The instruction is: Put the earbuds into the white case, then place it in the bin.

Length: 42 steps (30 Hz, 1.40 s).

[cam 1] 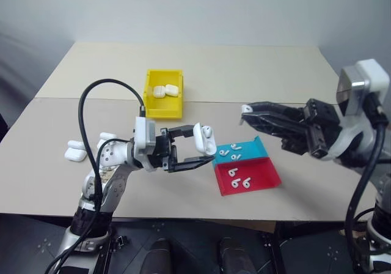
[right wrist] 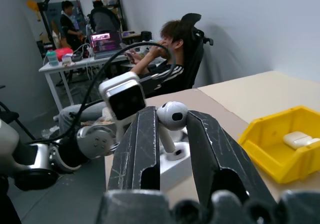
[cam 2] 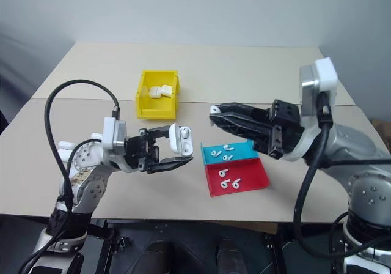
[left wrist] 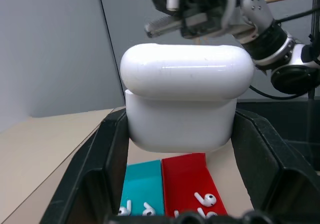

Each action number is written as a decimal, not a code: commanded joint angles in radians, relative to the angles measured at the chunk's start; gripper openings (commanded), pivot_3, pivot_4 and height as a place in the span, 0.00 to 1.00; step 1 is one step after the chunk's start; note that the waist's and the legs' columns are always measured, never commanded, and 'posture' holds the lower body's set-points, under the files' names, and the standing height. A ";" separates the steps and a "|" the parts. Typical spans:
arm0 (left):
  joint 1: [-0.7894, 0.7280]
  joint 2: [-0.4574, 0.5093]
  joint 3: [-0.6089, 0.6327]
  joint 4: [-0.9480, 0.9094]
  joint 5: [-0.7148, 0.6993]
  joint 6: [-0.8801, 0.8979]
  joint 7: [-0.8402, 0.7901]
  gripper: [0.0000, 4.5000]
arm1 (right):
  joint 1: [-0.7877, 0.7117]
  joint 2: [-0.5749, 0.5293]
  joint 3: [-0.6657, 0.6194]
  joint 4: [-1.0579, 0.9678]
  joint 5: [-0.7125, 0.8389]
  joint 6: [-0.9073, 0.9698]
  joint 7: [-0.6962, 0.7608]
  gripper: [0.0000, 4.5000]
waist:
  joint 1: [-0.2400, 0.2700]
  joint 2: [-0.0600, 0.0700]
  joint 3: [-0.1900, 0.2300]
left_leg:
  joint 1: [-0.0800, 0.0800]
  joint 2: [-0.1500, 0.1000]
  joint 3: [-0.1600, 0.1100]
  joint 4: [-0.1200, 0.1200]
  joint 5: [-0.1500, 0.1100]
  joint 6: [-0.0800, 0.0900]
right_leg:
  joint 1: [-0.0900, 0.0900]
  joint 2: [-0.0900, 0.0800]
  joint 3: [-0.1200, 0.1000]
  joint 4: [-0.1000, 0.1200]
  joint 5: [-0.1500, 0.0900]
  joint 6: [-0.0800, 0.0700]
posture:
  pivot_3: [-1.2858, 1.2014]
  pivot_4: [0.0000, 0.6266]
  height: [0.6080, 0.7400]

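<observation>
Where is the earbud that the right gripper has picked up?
In the right wrist view the earbud sits pinched between the right gripper fingers, held in the air above the table, facing the white case in the left gripper.

Table [cam 1: 256, 72] bears bin [cam 1: 164, 94], 2 trays [cam 1: 247, 170].

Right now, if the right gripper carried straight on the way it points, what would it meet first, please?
Probably the white case held in the left gripper. The right gripper, pinching an earbud, points at it in the right wrist view, though depth is uncertain.

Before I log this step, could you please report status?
Left hand shut on open case, one earbud inside. Right hand shut on earbud, beside the case. Bin unobstructed.
</observation>
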 commanded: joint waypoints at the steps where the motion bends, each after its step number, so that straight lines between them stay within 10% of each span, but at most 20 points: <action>1: -0.036 -0.023 -0.012 0.001 -0.019 0.002 -0.014 0.61 | 0.000 0.011 0.008 -0.051 0.087 -0.033 -0.091 0.17 | 0.000 0.000 0.000 | 0.000 0.000 0.000 0.000 0.000 0.000 | 0.000 0.000 0.000 0.000 0.000 0.000 | 0.52 0.24 1.00; 39: -0.033 -0.036 -0.015 -0.005 -0.007 -0.009 -0.007 0.61 | 0.085 0.038 0.196 -0.058 -0.193 -0.133 0.050 0.17 | 0.002 0.000 0.000 | 0.000 0.000 0.000 0.000 0.000 0.000 | 0.000 0.000 0.000 -0.001 0.000 0.000 | 0.52 0.24 1.00; 42: -0.032 -0.035 -0.014 -0.004 -0.006 -0.009 -0.007 0.61 | 0.086 0.036 0.201 -0.066 -0.214 -0.140 0.055 0.36 | 0.002 0.000 0.000 | 0.000 0.000 0.000 0.000 0.000 0.000 | 0.000 0.000 0.000 -0.001 0.000 0.000 | 0.52 0.24 1.00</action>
